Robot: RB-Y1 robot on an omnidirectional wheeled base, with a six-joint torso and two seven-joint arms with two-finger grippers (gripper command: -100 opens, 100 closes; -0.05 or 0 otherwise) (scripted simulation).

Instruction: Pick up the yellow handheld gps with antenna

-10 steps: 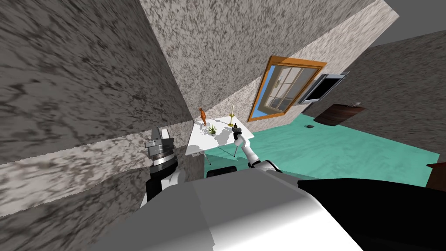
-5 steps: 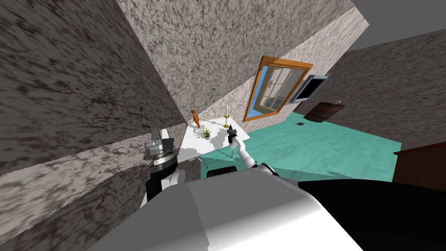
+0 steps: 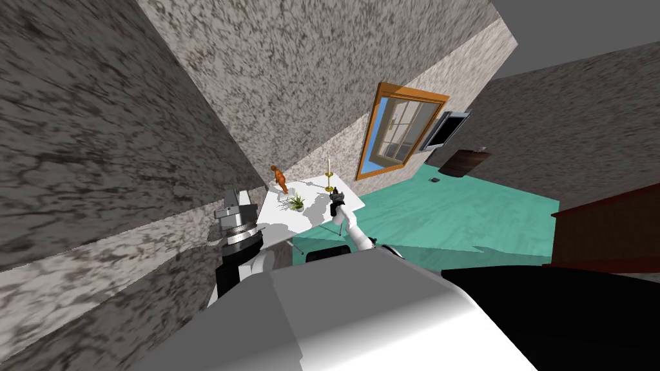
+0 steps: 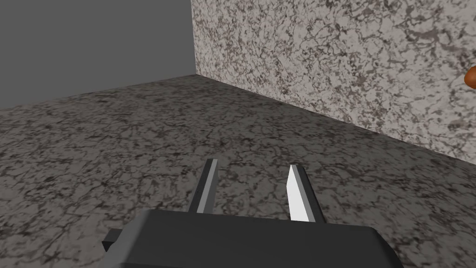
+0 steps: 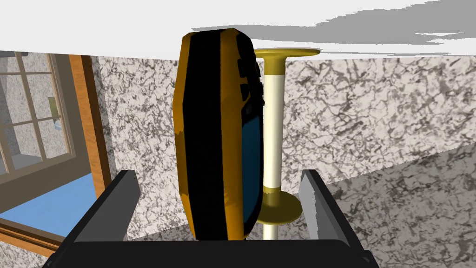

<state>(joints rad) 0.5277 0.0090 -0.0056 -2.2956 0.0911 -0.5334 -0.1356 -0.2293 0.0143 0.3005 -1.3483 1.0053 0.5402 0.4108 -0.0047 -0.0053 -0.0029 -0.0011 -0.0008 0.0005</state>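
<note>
The yellow and black handheld GPS [image 5: 218, 135] stands on end on the white table [image 5: 93, 23], dark screen to one side. My right gripper [image 5: 219, 174] is open around it, each finger [image 5: 122, 200] a clear gap away from its sides. In the head view that right gripper [image 3: 334, 207] reaches to the near right corner of the table [image 3: 283, 222]. My left gripper [image 4: 251, 186] is open and holds nothing. It is raised beside the speckled wall, where the head view shows the left gripper [image 3: 235, 205].
A white candle in a brass candlestick [image 5: 274, 116] stands just behind the GPS. A small green plant [image 3: 297, 203] and an orange figurine [image 3: 280, 179] sit further along the table. A wood-framed window [image 3: 396, 132] is beyond; dark brown furniture [image 3: 612, 232] stands at the right on the teal floor.
My head view has swung, so the table, window and floor have slid left and the dark furniture has come into view. The right hand stays at the table's corner.
</note>
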